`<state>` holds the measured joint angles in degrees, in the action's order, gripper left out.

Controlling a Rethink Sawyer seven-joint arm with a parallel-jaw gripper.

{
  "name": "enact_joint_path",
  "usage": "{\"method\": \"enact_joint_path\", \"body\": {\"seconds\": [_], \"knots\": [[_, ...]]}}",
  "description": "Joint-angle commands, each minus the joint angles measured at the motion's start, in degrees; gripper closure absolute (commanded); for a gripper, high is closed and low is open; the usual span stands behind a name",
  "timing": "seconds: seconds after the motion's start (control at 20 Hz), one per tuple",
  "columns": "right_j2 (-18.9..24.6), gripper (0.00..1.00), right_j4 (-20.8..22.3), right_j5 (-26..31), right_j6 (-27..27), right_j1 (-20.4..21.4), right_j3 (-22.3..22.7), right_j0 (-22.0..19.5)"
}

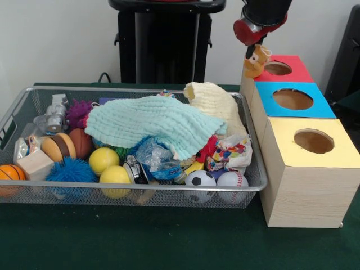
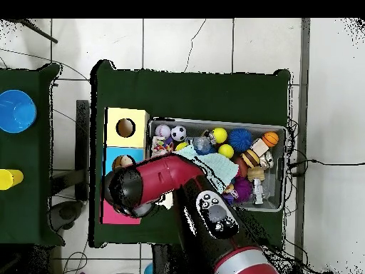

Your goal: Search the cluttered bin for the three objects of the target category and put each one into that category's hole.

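My gripper (image 1: 251, 52) hangs at the top right, shut on a small orange and yellow plush toy (image 1: 256, 62). The toy dangles just left of the hole (image 1: 278, 68) in the red-topped box (image 1: 293, 72), above the box's near-left corner. The cluttered bin (image 1: 140, 187), a silver wire-mesh basket, lies left of the boxes, full of toys and cloths. In the overhead view the arm (image 2: 142, 185) covers the red box (image 2: 117, 214) and hides the gripper and the toy; the bin (image 2: 214, 122) lies to its right.
A blue-topped box (image 1: 318, 107) and a yellow-topped box (image 1: 337, 149), each with a round hole, stand in a row with the red one. The bin holds a turquoise cloth (image 1: 146, 124), a cream cloth (image 1: 214, 101), yellow balls (image 1: 103, 160), a soccer ball (image 1: 200, 179) and a baseball (image 1: 232, 179).
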<state>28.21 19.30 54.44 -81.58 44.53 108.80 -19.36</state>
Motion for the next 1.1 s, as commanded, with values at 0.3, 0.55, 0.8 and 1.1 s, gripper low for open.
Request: {"method": "enact_joint_path", "body": {"seconds": [0.3,0.55,0.8,1.1], "knots": [[-7.1,1.0,-4.3,-3.9,-18.4,-2.4,0.5,6.7],[-7.8,1.0,-6.7,-6.7,-18.9,-2.7,1.4,8.5],[-8.1,1.0,-8.7,-8.8,-19.2,-2.4,1.9,9.9],[-8.8,1.0,-8.6,-12.1,-18.6,-2.6,1.4,10.8]]}}
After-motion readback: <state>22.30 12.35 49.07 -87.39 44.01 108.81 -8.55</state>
